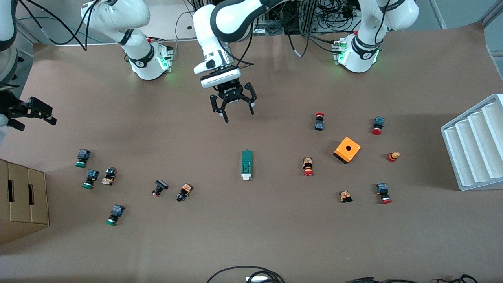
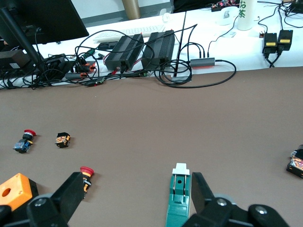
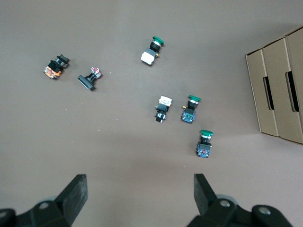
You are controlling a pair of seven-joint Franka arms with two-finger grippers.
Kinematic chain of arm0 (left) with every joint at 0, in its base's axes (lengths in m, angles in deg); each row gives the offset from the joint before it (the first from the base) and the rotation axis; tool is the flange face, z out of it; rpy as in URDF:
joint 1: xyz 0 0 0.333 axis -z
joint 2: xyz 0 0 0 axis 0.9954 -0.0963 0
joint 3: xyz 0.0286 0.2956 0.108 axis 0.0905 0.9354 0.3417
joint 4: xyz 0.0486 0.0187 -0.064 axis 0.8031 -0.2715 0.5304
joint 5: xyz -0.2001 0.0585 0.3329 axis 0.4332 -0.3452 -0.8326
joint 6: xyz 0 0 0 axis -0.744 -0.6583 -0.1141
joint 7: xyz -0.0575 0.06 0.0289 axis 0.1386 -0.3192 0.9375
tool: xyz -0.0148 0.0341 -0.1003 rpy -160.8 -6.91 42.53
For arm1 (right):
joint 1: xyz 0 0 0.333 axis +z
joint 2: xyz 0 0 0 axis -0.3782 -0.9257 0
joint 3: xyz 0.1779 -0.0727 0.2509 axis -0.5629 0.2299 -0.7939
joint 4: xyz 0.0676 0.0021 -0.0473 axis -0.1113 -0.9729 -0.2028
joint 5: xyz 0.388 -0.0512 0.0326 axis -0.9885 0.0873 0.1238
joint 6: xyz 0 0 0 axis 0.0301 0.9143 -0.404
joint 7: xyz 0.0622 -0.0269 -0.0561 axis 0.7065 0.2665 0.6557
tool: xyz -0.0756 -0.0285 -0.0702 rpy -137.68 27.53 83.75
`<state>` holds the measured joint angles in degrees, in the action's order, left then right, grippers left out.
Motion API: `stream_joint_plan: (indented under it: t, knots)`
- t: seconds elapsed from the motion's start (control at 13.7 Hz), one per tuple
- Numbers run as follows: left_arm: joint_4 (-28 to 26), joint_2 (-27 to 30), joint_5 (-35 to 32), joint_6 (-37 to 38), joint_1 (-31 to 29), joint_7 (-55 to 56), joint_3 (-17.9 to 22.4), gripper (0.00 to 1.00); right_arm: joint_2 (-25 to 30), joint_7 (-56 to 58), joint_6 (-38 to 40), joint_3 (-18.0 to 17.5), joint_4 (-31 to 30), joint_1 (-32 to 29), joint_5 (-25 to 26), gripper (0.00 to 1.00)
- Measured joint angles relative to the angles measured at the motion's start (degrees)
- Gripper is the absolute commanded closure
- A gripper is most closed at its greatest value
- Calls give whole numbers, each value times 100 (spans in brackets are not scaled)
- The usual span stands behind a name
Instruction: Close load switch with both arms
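Tabletop [image 1: 275,236]: brown surface, with both robot bases along the edge farthest from the front camera and small parts scattered across it.
White tray [image 1: 473,147]: ridged tray at the left arm's end of the tabletop.
Cardboard box [image 1: 21,198]: at the right arm's end, partly out of the front view.
Left arm [image 1: 220,27]: reaches from its base toward the middle of the tabletop.
Left gripper [image 1: 238,111]: hangs in the air over bare tabletop close to the load switch, fingers [image 2: 71,191] spread wide and empty.
Right arm [image 1: 118,17]: base visible; it waits off to the side.
Right gripper [image 1: 39,114]: high over the right arm's end, above the green-capped push buttons [image 3: 189,111], fingers [image 3: 75,191] apart and holding nothing.
Orange box [image 1: 347,149]: lies toward the left arm's end, well apart from the switch.
Load switch [image 1: 246,164]: narrow green block lying flat near the middle of the tabletop, white handle end pointing toward the front camera, untouched.
Red-capped push buttons [image 1: 308,167]: scattered toward the left arm's end.
Step in hand: approach, judging by the layout; neither gripper has reached the switch yet.
Next move: likely the left gripper must come down astride the green body to steady it, while the right gripper travels in to work the white handle.
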<state>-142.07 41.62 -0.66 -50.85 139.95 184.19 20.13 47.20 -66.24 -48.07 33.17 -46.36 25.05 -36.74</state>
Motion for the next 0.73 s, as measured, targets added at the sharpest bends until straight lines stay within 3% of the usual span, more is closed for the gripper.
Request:
stream_joint_plan:
  t: [0.37,0.73]
  knots:
    - [165,316,453,-36,-216,-685,5,0,0,0,0,-3,-1,47,0,0]
    - [259,1011,1153,-18,-722,-2031,18,0,0,0,-1,-3,-3,49,0,0]
